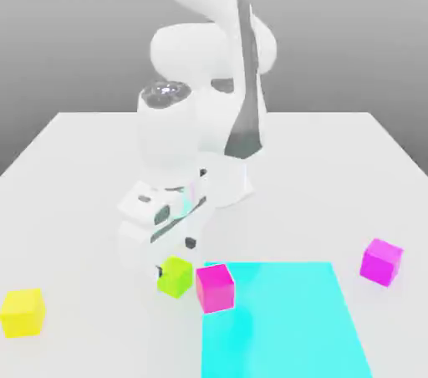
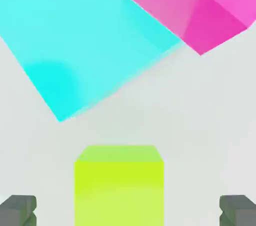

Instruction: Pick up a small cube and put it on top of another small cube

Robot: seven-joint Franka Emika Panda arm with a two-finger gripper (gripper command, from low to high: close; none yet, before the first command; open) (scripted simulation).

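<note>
The small lime-green cube (image 1: 175, 276) rests on the white table just off the exterior view's left edge of a cyan patch. My gripper (image 1: 175, 257) has come down over it. In the hand view the cube (image 2: 119, 185) sits between the two dark fingertips (image 2: 19, 210), and the gripper (image 2: 129, 211) is open, with a wide gap on each side of the cube and no contact. The purplish-magenta cube (image 1: 382, 261) stands apart at the exterior view's right.
A hot-pink cube (image 1: 216, 287) (image 2: 200, 5) stands right beside the lime one, on the corner of the flat cyan patch (image 1: 284, 318) (image 2: 85, 35). A yellow cube (image 1: 22, 312) sits at the exterior view's far left. The arm's base (image 1: 230, 176) stands behind.
</note>
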